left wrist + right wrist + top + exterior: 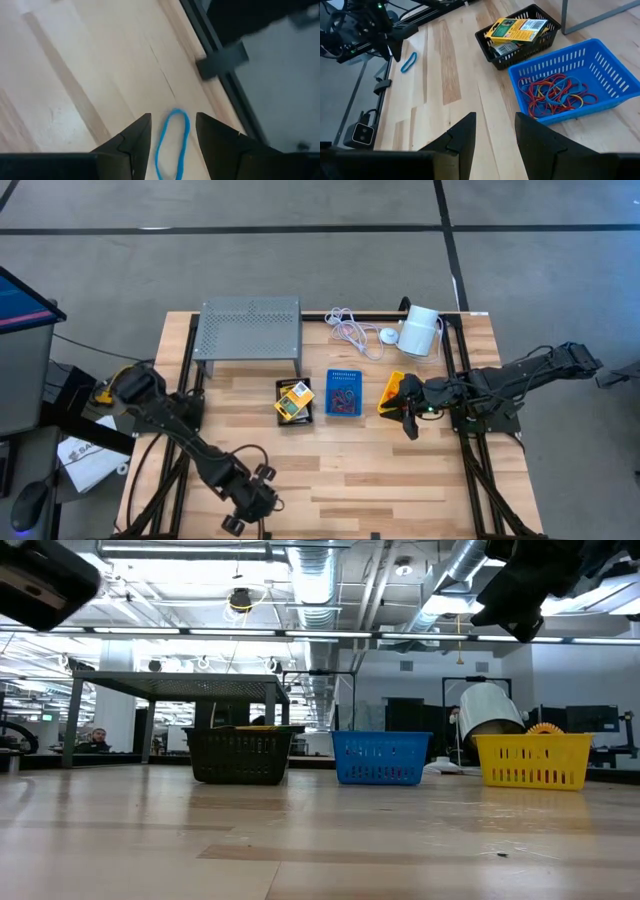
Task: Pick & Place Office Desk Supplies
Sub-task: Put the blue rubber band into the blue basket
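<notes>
A blue loop (172, 145) lies flat on the wood close to the table's near edge. My left gripper (172, 142) hangs over it, open, one finger on either side and not touching it; the right wrist view shows this loop (408, 62) just beside that gripper (390, 42). In a row at mid-table stand a black bin (294, 402) holding yellow card packets (516, 28), a blue bin (343, 393) with a tangle of red, orange and blue loops (552, 95), and a yellow bin (393, 392). My right gripper (410, 418) waits open beside the yellow bin.
A grey perforated metal stand (250, 330) sits at the far side, with a coiled white cable (355, 332) and a white cylinder device (421, 330) to its right. Black frame rails (215, 45) run along the table's edge beside the blue loop.
</notes>
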